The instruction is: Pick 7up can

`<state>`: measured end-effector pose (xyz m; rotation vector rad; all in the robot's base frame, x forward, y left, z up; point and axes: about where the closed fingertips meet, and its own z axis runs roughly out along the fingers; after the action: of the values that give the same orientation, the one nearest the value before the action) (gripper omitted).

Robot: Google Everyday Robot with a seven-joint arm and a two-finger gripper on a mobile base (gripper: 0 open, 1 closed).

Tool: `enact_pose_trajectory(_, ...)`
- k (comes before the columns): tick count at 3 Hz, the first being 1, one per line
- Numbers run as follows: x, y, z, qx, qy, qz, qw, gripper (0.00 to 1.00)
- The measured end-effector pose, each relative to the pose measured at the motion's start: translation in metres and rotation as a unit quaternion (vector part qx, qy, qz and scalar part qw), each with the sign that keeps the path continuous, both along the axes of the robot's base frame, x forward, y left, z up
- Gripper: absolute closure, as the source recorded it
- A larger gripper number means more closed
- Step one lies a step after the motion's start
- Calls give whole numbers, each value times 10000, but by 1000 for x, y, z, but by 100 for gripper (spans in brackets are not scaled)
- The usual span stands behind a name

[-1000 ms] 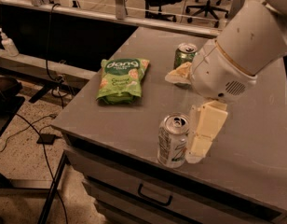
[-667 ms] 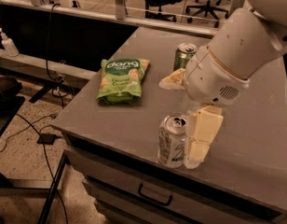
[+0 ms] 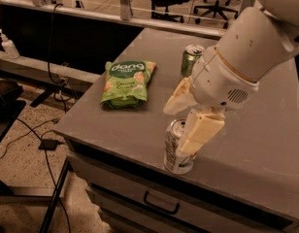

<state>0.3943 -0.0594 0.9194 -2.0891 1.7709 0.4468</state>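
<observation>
Grey surface [image 3: 266,144], near edge: 7up can [image 3: 173,153] stands upright; tool [image 3: 177,130] at it, spread apart, apparently lining up a grasp.

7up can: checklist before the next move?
1. Target: 7up can is upright and its top is unobstructed. ok
2. Position: gripper is at the can's upper part, jaws spread with one behind it and one at its right side. ok
3. Jaw contact with the can: cannot tell
4. Neighbours: green can and chip bag sit apart, farther back. ok
5. Edge margin: the can stands close to the front edge of the table, so a nudge could tip it off. not ok
</observation>
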Motion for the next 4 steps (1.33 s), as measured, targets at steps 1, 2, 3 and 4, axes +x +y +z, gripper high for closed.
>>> enact_pose_trajectory(1, 0, 1, 2, 0, -31, 1, 10000, 61)
enact_pose_trajectory(2, -1, 3, 5, 44, -76, 14, 10000, 85)
enact_pose_trajectory(3, -1, 3, 42, 294, -215, -40, 9993, 100)
enact_pose_trajectory(4, -6, 3, 78, 374, -406, -62, 9985, 100)
